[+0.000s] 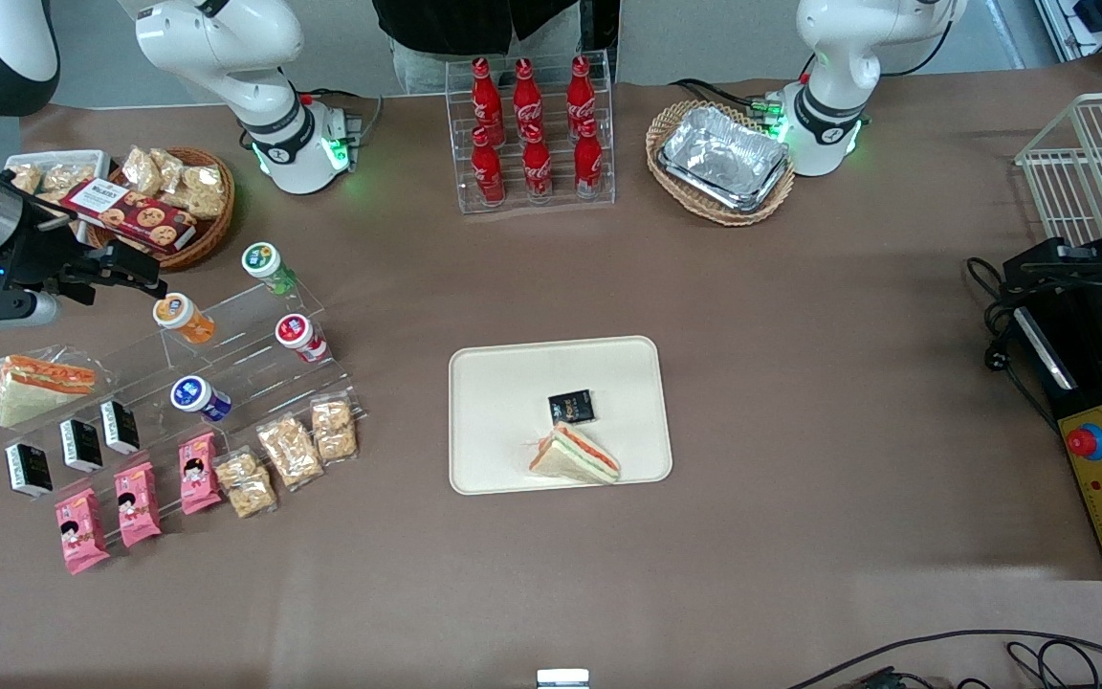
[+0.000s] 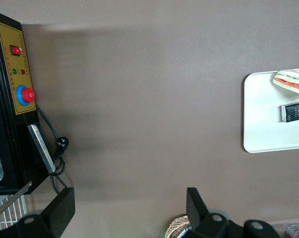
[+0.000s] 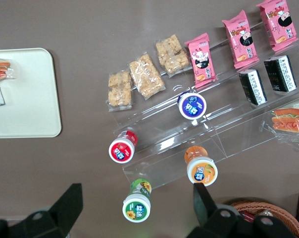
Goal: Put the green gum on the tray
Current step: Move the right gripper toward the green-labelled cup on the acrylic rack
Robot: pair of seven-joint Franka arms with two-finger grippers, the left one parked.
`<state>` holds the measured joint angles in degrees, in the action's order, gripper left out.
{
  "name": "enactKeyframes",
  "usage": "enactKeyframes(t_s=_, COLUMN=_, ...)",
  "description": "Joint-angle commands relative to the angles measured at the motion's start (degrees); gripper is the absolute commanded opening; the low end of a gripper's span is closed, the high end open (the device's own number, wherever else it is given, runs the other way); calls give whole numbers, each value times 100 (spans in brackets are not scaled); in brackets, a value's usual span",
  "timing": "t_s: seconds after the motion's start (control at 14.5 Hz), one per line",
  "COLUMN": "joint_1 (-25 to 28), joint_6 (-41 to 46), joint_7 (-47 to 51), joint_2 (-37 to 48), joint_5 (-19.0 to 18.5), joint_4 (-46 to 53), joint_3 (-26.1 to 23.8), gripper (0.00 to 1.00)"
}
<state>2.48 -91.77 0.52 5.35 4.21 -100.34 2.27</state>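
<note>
Gripper [image 3: 134, 210] (open) above green gum [image 3: 137, 202]

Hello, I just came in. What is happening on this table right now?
The working arm's claw hangs open above the clear stepped rack of snacks, holding nothing. The green gum stands on that rack, untouched, farther from the front camera than the orange bottle and the red-lidded bottle. The tray lies mid-table and already carries a sandwich and a small black packet. The gum is not yet picked.
</note>
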Motion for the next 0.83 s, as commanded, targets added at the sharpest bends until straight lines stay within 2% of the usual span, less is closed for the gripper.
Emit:
enactKeyframes(t_s=0.0, joint_1=-19, joint_6=159, joint_7=0, joint_2=-8, joint_5=97, joint_4=129, joint_3=-7, gripper=99)
enactKeyframes(t_s=0.21, joint_1=-28, joint_6=159, joint_7=-61, joint_2=-17, joint_5=133, joint_4=120, joint_3=2, gripper=99)
enactKeyframes(t_s=0.34, joint_1=77, joint_6=378, joint_7=-96, joint_2=289, joint_5=10, joint_4=-133, joint_3=-138, gripper=99)
enactKeyframes(t_s=0.41, joint_1=69, joint_6=283, joint_7=-88, joint_2=578, joint_5=-112, joint_4=-457, joint_3=-226, gripper=99)
enactKeyframes(t_s=0.76, joint_1=69, joint_6=10, joint_7=-158, joint_2=2740, joint_5=-140, joint_4=-2620, joint_3=-244, gripper=99)
